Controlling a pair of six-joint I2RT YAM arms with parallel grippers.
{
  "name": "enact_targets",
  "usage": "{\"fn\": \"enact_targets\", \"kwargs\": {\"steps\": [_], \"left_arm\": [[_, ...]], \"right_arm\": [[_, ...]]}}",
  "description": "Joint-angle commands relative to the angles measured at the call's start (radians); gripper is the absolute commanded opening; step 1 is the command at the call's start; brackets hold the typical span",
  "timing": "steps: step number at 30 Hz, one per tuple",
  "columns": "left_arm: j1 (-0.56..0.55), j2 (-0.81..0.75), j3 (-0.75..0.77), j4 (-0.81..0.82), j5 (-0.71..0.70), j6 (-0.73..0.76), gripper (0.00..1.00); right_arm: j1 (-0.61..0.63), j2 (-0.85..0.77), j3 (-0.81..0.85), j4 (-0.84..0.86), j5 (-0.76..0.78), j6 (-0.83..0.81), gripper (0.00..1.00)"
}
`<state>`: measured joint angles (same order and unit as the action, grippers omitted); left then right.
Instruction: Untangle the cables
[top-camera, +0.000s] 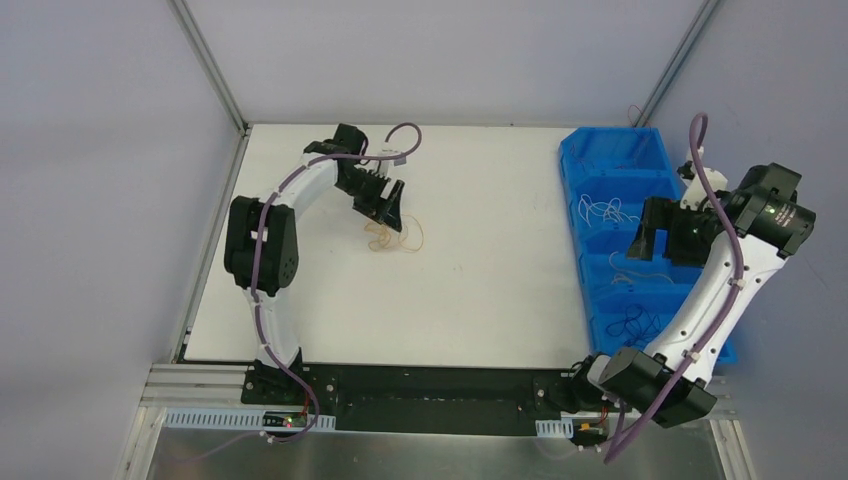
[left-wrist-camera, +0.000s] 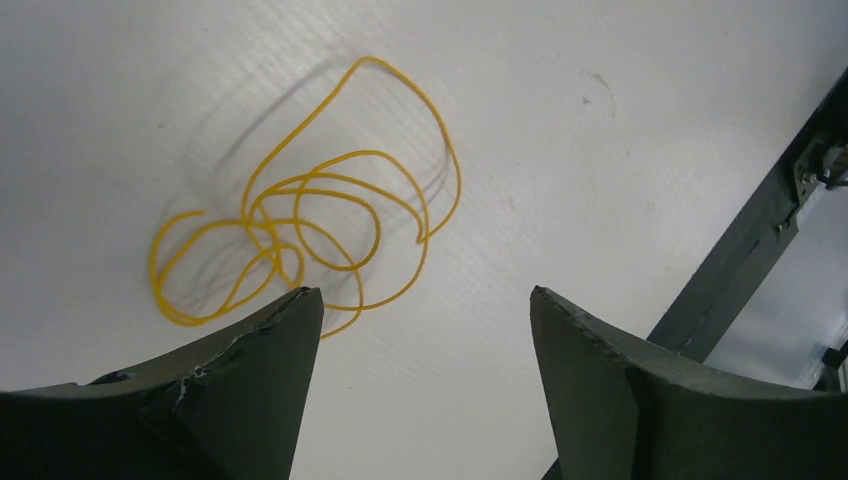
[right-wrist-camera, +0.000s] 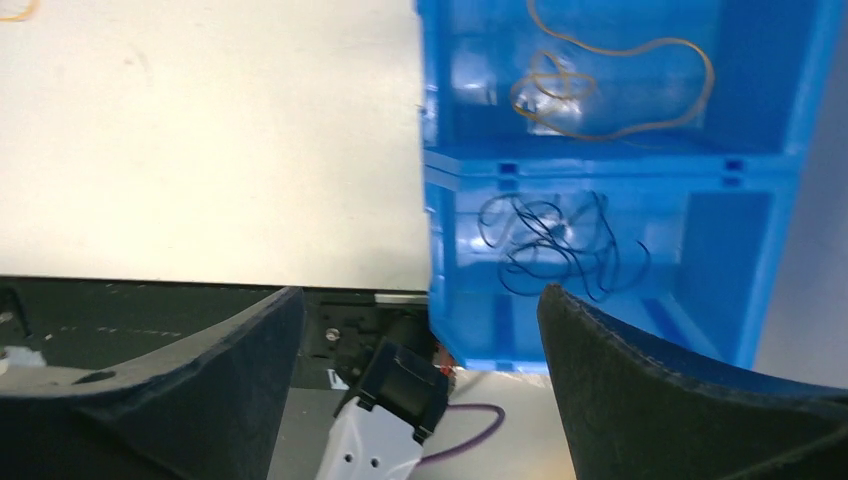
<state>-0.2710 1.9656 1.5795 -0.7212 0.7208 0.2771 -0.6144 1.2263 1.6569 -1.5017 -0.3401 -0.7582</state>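
We judge the step in hand to be the reach for the orange cable (left-wrist-camera: 310, 235), a loose coil of overlapping loops lying on the table (top-camera: 500, 290), well apart from the blue bin (top-camera: 600, 150). Our left gripper (left-wrist-camera: 425, 300) hangs over it, fingers spread wide and empty. The coil lies just ahead of the finger on the left of the wrist view, its nearest loop passing behind that tip. The next move calls for lowering onto one strand, preferably a free end rather than the crossed middle, and closing gently. Our right gripper (right-wrist-camera: 418, 295), likewise spread and empty, hovers by the bin, where a black cable (right-wrist-camera: 555, 245) and a second orange cable (right-wrist-camera: 600, 80) lie in separate compartments.
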Motion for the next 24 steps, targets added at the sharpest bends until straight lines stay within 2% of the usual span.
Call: {"fn": "enact_targets", "kwargs": {"steps": [1, 7, 12, 14, 16, 18, 24], "left_arm": [[0.026, 0.022, 0.033, -0.030, -0.089, -0.025, 0.78], [0.021, 0.147, 0.091, -0.016, -0.126, -0.058, 0.78], [-0.021, 0.221, 0.114, 0.000, -0.094, -0.100, 0.66], [-0.059, 0.218, 0.101, 0.009, -0.062, -0.097, 0.56], [-0.099, 0.188, 0.085, 0.022, 0.003, -0.082, 0.30], [-0.134, 0.129, 0.074, 0.032, 0.082, -0.072, 0.00], [-0.163, -0.079, 0.085, 0.090, 0.262, -0.168, 0.00]], "right_arm": [[0.063, 0.002, -0.003, -0.063, -0.181, 0.037, 0.90], [0.207, 0.032, -0.040, 0.013, -0.278, 0.148, 0.91], [0.305, 0.069, -0.051, 0.135, -0.320, 0.263, 0.91], [0.329, 0.079, -0.079, 0.185, -0.345, 0.309, 0.91], [0.351, 0.073, -0.124, 0.245, -0.389, 0.347, 0.90], [0.375, 0.058, -0.180, 0.318, -0.424, 0.385, 0.89], [0.484, -0.027, -0.341, 0.618, -0.518, 0.534, 0.88]]}}
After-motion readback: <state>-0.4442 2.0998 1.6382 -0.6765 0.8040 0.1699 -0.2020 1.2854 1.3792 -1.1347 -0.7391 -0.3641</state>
